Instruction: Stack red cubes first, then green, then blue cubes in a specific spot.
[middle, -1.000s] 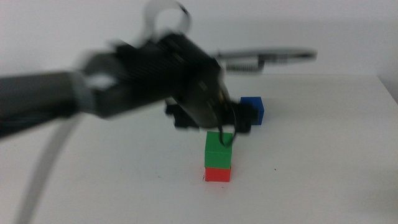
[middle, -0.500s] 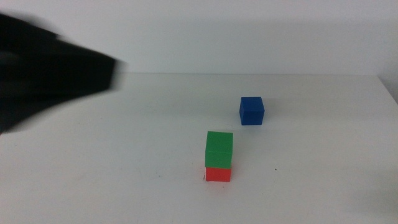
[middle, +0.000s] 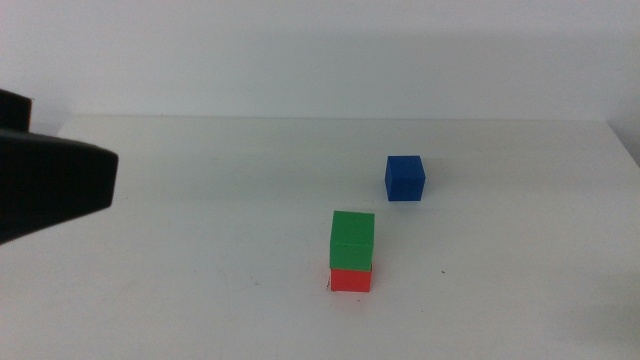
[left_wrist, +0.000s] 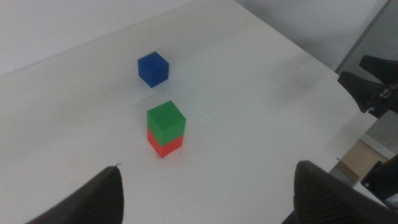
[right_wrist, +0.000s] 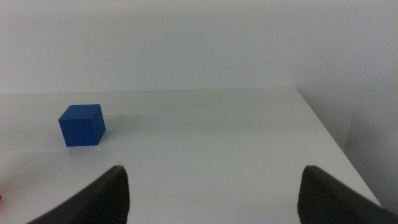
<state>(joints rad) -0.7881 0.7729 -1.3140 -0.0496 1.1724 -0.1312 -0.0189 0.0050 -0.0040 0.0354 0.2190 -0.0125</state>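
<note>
The green cube sits squarely on the red cube at the table's front middle, with a tiny black mark at the red cube's base. The blue cube stands alone behind and to the right of the stack. My left arm is a dark blur at the left edge, far from the stack. In its wrist view the left gripper is open and empty, looking at the green cube, red cube and blue cube. The right gripper is open and empty, with the blue cube ahead of it.
A lone black speck lies on the white table right of the stack. The table's back edge runs close behind the blue cube's side. Dark parts of the other arm show past the table's edge in the left wrist view.
My left arm has drawn back from over the stack to the picture's left edge. The green cube stays on the red one. The blue cube has not moved.
</note>
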